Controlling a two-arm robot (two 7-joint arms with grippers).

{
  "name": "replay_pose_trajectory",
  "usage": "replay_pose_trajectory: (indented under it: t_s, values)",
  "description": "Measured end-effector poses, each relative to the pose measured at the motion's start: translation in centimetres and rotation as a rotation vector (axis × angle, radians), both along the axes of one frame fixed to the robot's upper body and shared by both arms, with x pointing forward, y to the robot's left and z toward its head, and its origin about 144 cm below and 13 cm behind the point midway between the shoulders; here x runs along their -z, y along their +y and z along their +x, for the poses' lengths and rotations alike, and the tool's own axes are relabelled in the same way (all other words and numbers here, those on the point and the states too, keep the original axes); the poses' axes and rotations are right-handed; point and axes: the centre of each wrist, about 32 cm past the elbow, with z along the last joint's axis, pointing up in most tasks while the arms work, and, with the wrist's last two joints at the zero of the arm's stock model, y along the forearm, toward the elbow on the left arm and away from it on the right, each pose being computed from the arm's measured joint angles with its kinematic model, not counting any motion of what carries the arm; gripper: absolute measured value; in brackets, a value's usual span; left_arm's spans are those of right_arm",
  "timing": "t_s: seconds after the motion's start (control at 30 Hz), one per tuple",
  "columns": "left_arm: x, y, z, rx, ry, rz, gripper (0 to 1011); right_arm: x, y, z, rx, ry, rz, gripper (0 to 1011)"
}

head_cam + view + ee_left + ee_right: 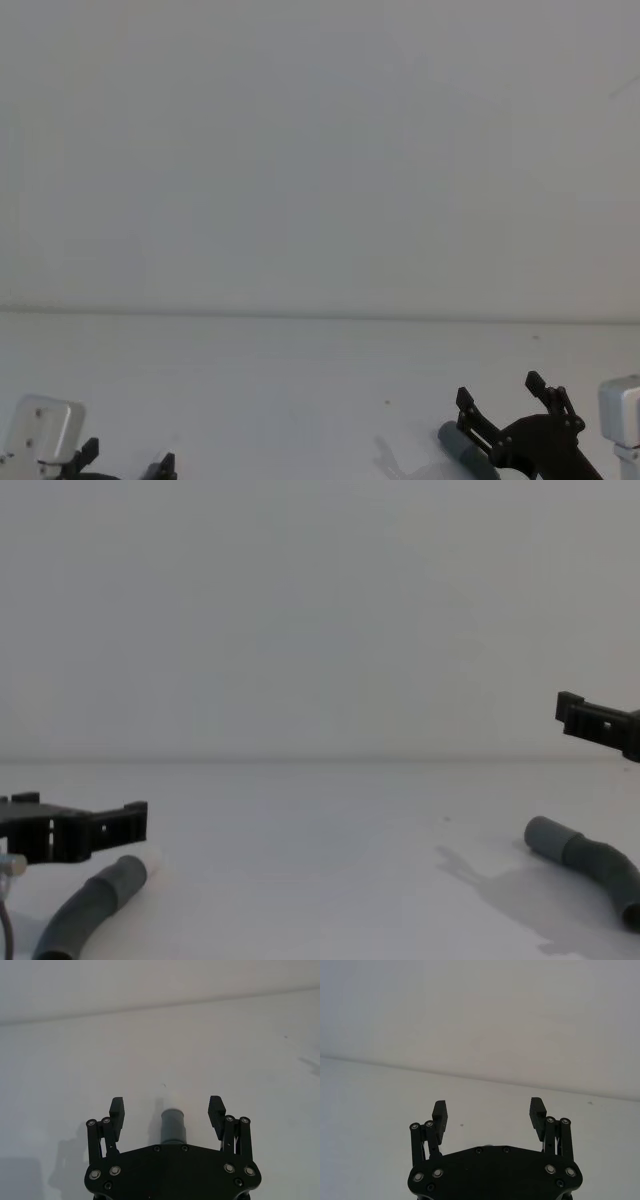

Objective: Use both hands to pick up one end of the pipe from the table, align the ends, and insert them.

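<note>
The pipe lies on the white table (320, 820) in two separate pieces. The left piece has a grey cuff with a white tip. My left gripper (80, 822) hovers low over it, open. In the left wrist view this cuff (173, 1126) sits between the spread fingers of the left gripper (167, 1106), untouched. The right piece has a plain grey cuff on ribbed hose. My right gripper (600, 722) hangs well above it. That gripper (488, 1108) is open and holds nothing. In the head view the right gripper (499, 390) is beside the cuff (458, 443), and the left gripper (127, 457) is at the bottom left.
A pale wall (320, 150) rises behind the table's far edge. The stretch of table between the two pipe pieces is bare white surface (320, 880). The near end of the right piece shows above the chest view's lower edge.
</note>
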Motion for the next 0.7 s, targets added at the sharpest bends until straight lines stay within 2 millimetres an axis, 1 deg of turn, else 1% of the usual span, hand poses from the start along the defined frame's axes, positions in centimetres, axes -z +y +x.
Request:
replay_pose_trajectory:
  t_s: [0.37, 0.7]
  values:
    - [-0.3, -0.5, -0.3, 0.011, 0.067, -0.01, 1001, 0.0, 0.0, 0.0, 0.0, 0.0, 0.0, 1001]
    - [-1.0, -1.2, -0.6, -0.009, 0.117, 0.023, 1001, 0.0, 0.0, 0.0, 0.0, 0.0, 0.0, 1001]
